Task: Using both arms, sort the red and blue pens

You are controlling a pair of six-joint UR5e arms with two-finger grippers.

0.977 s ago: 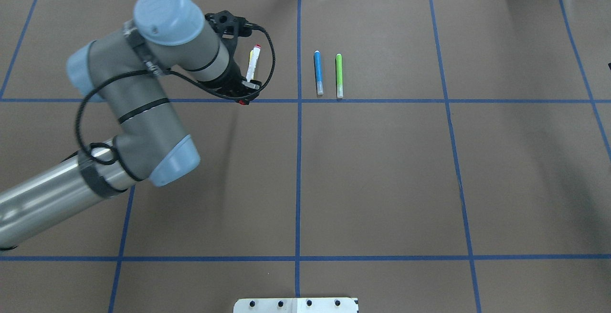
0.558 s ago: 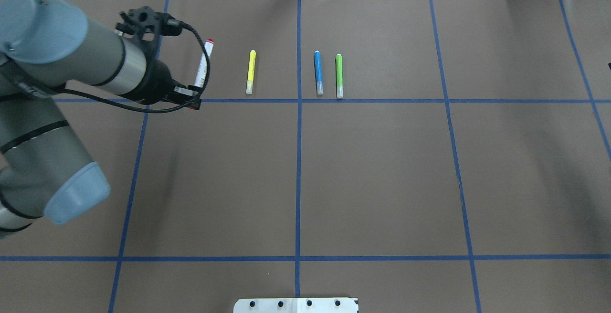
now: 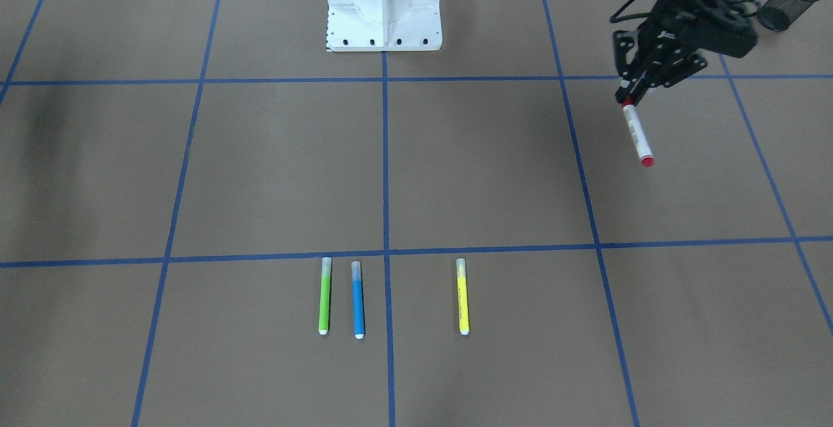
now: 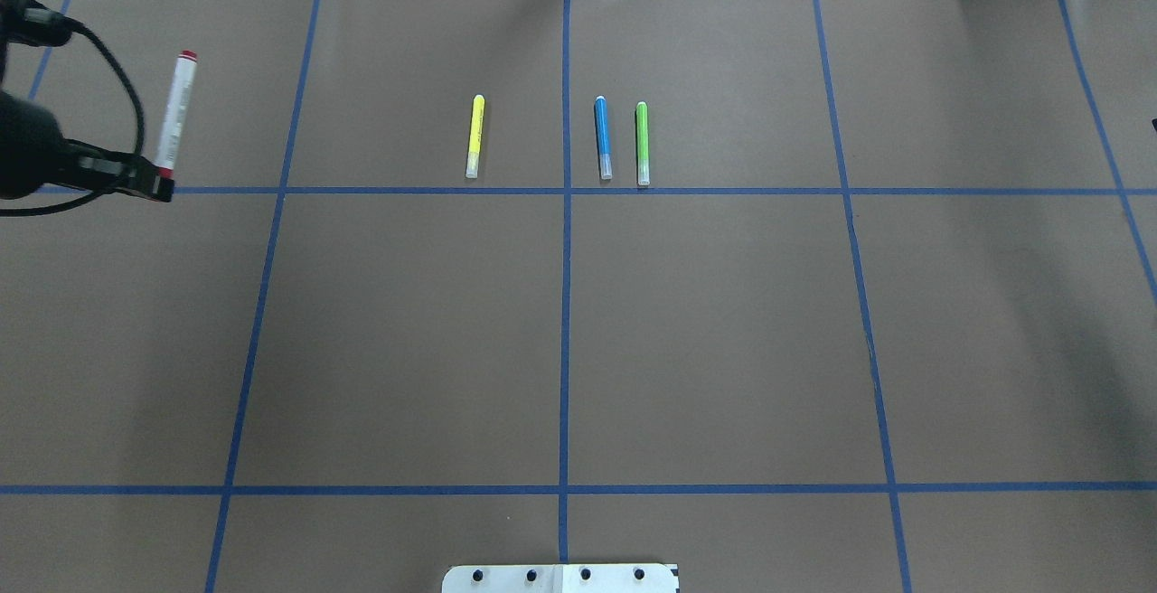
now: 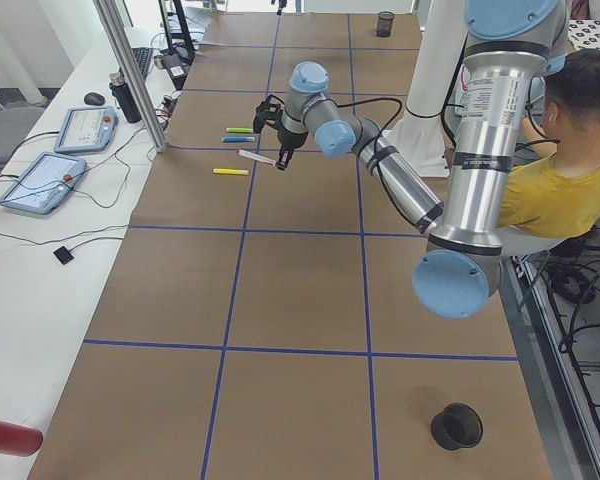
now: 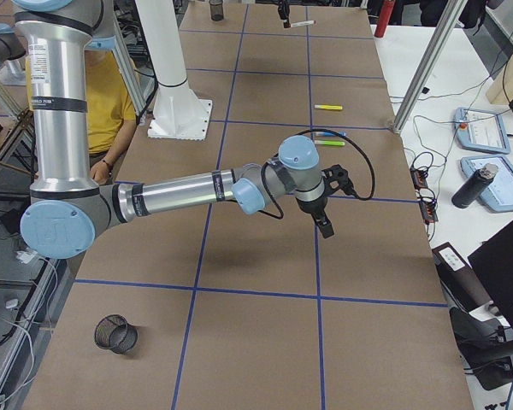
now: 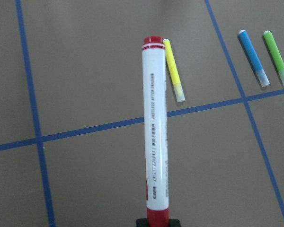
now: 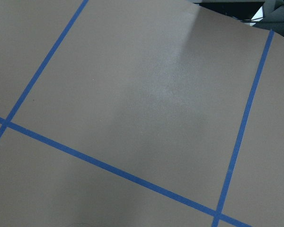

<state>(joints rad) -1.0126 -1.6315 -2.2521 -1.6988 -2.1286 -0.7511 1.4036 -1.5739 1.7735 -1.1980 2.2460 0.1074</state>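
Red pen (image 3: 636, 133) is clamped in left jaws; right jaws, seen only side-on, cannot be judged.

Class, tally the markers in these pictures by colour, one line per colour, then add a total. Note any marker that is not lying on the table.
red-capped marker: 1, held by the left gripper
yellow marker: 1
blue marker: 1
green marker: 1
Total: 4
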